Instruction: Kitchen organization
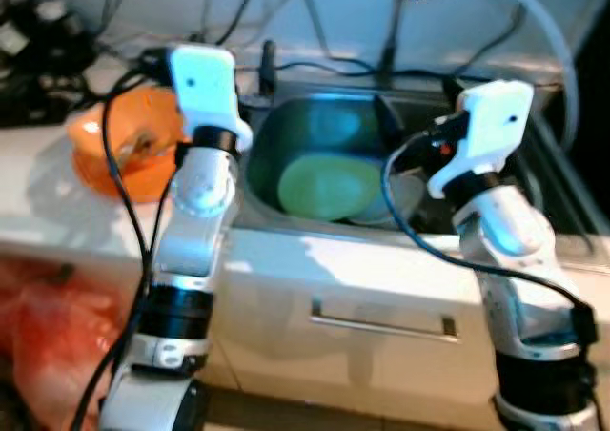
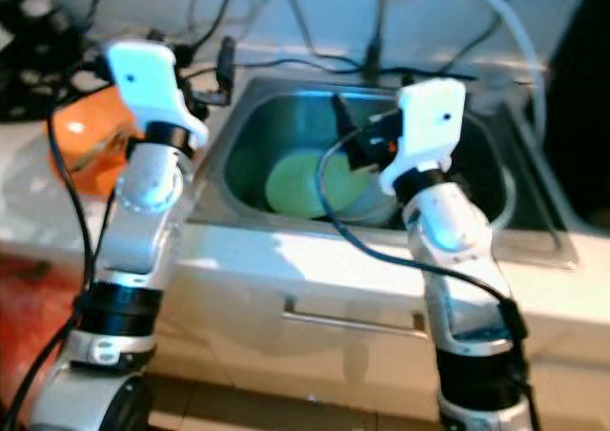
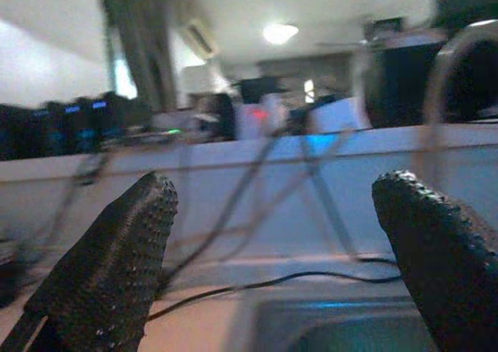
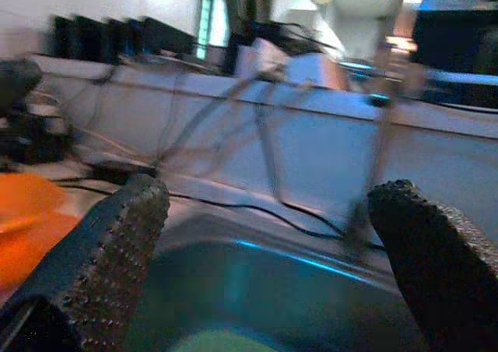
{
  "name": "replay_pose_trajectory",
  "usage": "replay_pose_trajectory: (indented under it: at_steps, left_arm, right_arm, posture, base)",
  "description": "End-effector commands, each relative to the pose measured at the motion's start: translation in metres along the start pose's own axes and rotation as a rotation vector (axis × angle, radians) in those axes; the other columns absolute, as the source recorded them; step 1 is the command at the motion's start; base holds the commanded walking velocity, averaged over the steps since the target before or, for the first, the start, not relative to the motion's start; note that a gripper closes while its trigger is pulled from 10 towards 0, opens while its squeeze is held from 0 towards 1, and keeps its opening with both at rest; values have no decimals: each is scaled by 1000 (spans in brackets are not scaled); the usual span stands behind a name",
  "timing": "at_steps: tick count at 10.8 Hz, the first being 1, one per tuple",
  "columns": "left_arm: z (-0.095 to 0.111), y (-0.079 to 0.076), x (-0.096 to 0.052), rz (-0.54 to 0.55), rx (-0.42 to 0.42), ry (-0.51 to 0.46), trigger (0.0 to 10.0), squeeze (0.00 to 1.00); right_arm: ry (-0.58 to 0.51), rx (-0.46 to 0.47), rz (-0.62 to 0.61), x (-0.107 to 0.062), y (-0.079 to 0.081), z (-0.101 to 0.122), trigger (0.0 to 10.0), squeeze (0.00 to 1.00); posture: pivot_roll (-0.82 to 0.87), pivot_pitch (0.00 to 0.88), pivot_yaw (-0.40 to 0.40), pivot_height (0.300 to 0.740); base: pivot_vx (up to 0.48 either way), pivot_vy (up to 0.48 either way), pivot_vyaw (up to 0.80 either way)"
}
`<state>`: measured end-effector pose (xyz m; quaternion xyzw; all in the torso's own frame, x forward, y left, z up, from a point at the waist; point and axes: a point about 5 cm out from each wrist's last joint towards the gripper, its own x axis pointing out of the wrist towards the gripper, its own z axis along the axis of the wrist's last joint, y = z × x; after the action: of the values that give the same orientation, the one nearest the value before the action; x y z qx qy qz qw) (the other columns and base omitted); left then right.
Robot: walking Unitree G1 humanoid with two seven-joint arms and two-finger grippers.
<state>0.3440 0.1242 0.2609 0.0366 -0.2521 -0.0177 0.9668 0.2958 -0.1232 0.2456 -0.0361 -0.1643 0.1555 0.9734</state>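
Both arms raised at the steel sink [image 1: 286, 116], a pale green plate [image 1: 329, 187] lying in its basin

The green plate is round and flat, overlapping a clear dish [image 1: 405, 200] beside it. An orange bowl [image 1: 129, 150] sits on the white counter [image 1: 57, 202], partly behind the left arm. The left wrist view shows the left gripper [image 3: 280, 258] spread wide, holding nothing, facing cables along the wall. The right wrist view shows the right gripper [image 4: 272, 266] equally wide and empty above the basin, the plate's green edge below it
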Motion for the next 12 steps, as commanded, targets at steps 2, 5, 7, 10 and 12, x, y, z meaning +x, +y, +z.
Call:
replay_pose_trajectory:
  at_steps: [2, 5, 7, 10, 12]
  left_arm:
    - [-1, 10, -1, 41, 24, 12, 10000, 0]
    - [-24, 24, -7, 108, 110, 98, 10000, 0]
    - [-36, 27, -11, 100, 145, 130, 10000, 0]
    - [-53, 31, -17, 116, 183, 178, 10000, 0]
    - [-57, 43, -20, 169, 236, 186, 10000, 0]
  right_arm:
    - [-7, -4, 29, 1, 5, 1, 10000, 0]
    - [21, 25, 104, -2, 13, -3, 10000, 0]
    - [131, 113, 282, -10, 31, -14, 10000, 0]
    - [240, 184, 378, -34, 46, -33, 10000, 0]
    - [280, 190, 390, -41, 44, -36, 10000, 0]
  posture:
    - [-50, 0, 21, 740]
    - [-51, 0, 27, 740]
    - [-53, 0, 27, 740]
    - [-72, 3, 17, 740]
    - [-75, 13, 13, 740]
  base:
    - [0, 0, 0]
    - [0, 0, 0]
    - [0, 0, 0]
    - [0, 0, 0]
    - [0, 0, 0]
